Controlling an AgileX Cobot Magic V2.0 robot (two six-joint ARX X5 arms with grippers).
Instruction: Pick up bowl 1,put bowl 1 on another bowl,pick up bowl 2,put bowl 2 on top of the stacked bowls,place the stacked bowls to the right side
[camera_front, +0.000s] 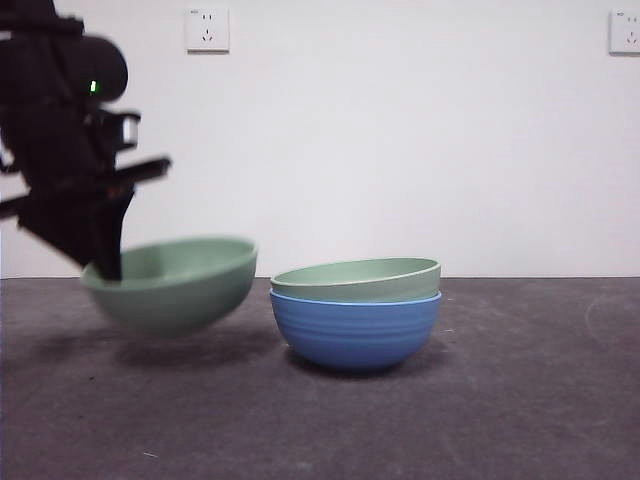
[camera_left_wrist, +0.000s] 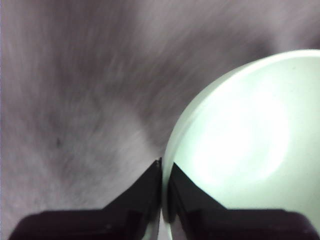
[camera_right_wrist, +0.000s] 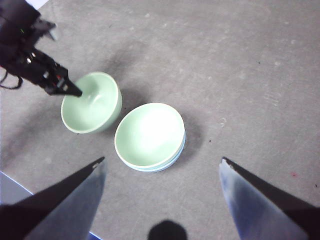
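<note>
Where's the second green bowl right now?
In the front view the loose green bowl hangs tilted off the table at left, its rim pinched by the left gripper, just beside the green bowl nested in the blue bowl.

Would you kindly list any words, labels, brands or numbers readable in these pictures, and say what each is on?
None can be read.
Green bowl in the left claw: plain.
Green bowl nested in the blue bowl: both plain.
Wall sockets: tiny marks, too small to read.
</note>
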